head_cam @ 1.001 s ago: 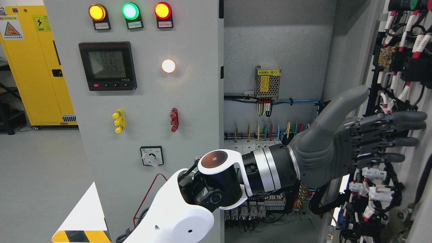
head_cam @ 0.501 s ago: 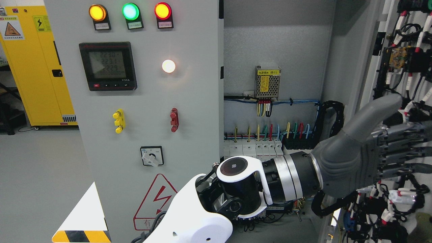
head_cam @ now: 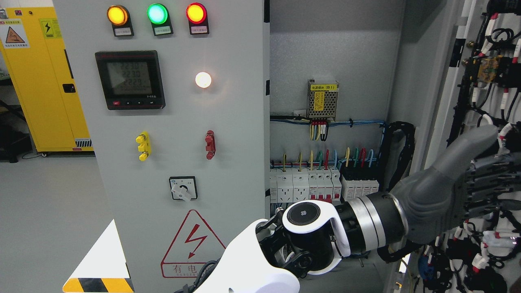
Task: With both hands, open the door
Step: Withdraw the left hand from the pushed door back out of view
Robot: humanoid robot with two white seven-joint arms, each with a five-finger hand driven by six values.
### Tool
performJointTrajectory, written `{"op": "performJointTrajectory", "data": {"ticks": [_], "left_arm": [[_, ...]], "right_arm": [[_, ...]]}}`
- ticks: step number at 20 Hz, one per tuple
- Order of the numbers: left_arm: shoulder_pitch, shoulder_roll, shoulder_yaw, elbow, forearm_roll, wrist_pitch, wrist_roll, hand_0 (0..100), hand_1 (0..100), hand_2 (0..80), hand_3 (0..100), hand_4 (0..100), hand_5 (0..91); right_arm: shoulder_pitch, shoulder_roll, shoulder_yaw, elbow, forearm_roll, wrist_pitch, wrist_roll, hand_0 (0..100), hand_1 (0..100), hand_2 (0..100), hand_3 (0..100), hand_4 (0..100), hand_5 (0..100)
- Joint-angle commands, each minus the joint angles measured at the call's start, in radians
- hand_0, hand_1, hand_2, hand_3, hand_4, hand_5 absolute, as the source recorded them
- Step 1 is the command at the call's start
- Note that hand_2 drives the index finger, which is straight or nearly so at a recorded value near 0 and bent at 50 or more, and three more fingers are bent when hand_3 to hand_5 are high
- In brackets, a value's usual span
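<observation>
Yellow cabinet [head_cam: 38,77] at left (warning stickers), grey floor [head_cam: 44,219].

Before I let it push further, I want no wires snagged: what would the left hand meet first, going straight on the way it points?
The left hand points right, at the open door. Its inner face and wiring come first; contact is unclear.

I see open room inside the cabinet [head_cam: 333,53] above the breakers [head_cam: 321,185]; the wired door [head_cam: 484,81] bounds it rightward, my left hand [head_cam: 460,191] against it
</observation>
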Motion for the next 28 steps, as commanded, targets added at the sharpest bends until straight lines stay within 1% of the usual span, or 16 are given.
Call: {"op": "performJointTrajectory", "data": {"ticks": [1, 9, 14, 17, 21, 24, 26, 28], "left_arm": [[-0.006, -0.021, -0.085, 0.031, -0.001, -0.025, 0.006, 0, 0, 0.0, 0, 0, 0.0], [-0.022, -0.022, -0.105, 0.026, 0.0, -0.059, 0.009, 0, 0, 0.0, 0, 0, 0.0], [-0.055, -0.022, -0.119, 0.028, 0.0, -0.094, 0.014, 0, 0, 0.0, 0, 0, 0.0], [-0.062, -0.024, -0.137, 0.028, 0.002, -0.104, 0.038, 0, 0, 0.0, 0, 0, 0.0], [-0.062, -0.024, -0.159, 0.031, 0.003, -0.107, 0.047, 0, 0, 0.0, 0, 0, 0.0], [-0.069, -0.025, -0.174, 0.054, 0.009, -0.113, 0.047, 0, 0, 0.0, 0, 0, 0.0], [-0.075, -0.025, -0.177, 0.065, 0.029, -0.128, 0.044, 0, 0, 0.0, 0, 0, 0.0], [-0.088, -0.025, -0.179, 0.074, 0.036, -0.133, 0.043, 0, 0, 0.0, 0, 0, 0.0]], "right_arm": [[0.003, 0.035, 0.001, 0.0, 0.0, -0.001, 0.0, 25, 0, 0, 0, 0, 0], [0.006, 0.037, 0.002, 0.002, 0.0, -0.001, 0.0, 25, 0, 0, 0, 0, 0], [0.006, 0.037, 0.001, 0.0, 0.0, -0.001, 0.0, 25, 0, 0, 0, 0, 0], [0.006, 0.032, -0.001, 0.0, 0.0, -0.001, 0.0, 25, 0, 0, 0, 0, 0], [0.004, 0.031, -0.001, 0.0, -0.001, -0.001, 0.0, 24, 0, 0, 0, 0, 0], [0.003, 0.028, -0.001, 0.0, -0.001, -0.001, 0.0, 24, 0, 0, 0, 0, 0], [0.001, 0.026, -0.001, 0.0, -0.001, -0.001, 0.0, 24, 0, 0, 0, 0, 0], [-0.001, 0.026, -0.001, 0.0, -0.001, -0.001, 0.0, 24, 0, 0, 0, 0, 0]]}}
